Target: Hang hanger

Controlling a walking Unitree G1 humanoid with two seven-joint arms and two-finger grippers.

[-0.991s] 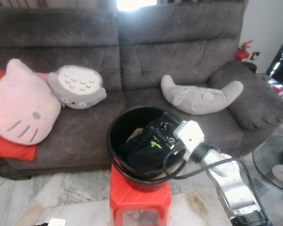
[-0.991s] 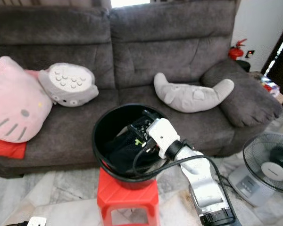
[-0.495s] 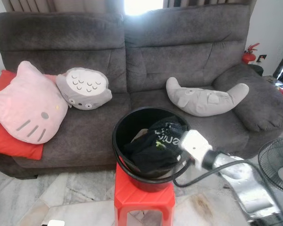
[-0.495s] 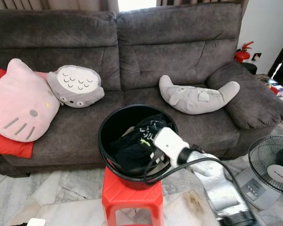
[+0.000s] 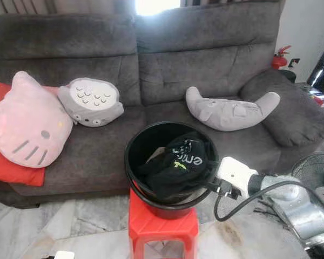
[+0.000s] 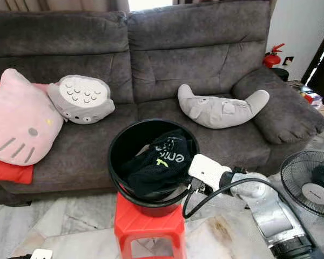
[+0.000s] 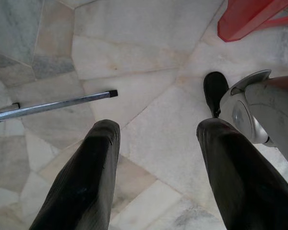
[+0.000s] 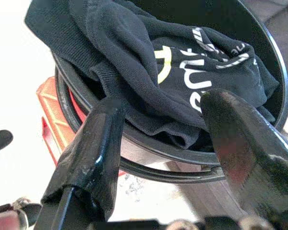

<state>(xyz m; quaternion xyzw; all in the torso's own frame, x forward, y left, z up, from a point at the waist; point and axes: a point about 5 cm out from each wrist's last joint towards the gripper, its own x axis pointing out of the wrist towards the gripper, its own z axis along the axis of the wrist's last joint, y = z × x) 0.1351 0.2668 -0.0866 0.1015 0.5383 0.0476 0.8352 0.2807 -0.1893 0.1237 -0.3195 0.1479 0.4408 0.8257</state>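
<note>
A black bucket [image 5: 130, 156] stands on a red stool [image 5: 162, 226] in front of the sofa. A black garment [image 5: 178, 162] with white and green lettering is heaped inside it and laps over the near right rim. My right gripper [image 8: 158, 124] hangs open just outside that rim, at the bucket's right side, with nothing between its fingers [image 8: 93, 153]; in the eye views its white wrist block [image 6: 208, 170] covers most of it. My left gripper [image 7: 156, 139] is open and points down at the marble floor.
The grey sofa [image 5: 205, 59] carries a pink cat cushion [image 5: 24, 127], a round grey cushion [image 5: 92, 102] and a grey crescent cushion [image 5: 229, 110]. A fan [image 6: 310, 183] stands at the right. A metal rod [image 7: 53, 106] lies on the floor near the stool [image 7: 249, 19].
My right gripper has drawn back out of the bucket to just outside its right rim. The garment has stayed in the bucket. The head camera has shifted a little.
</note>
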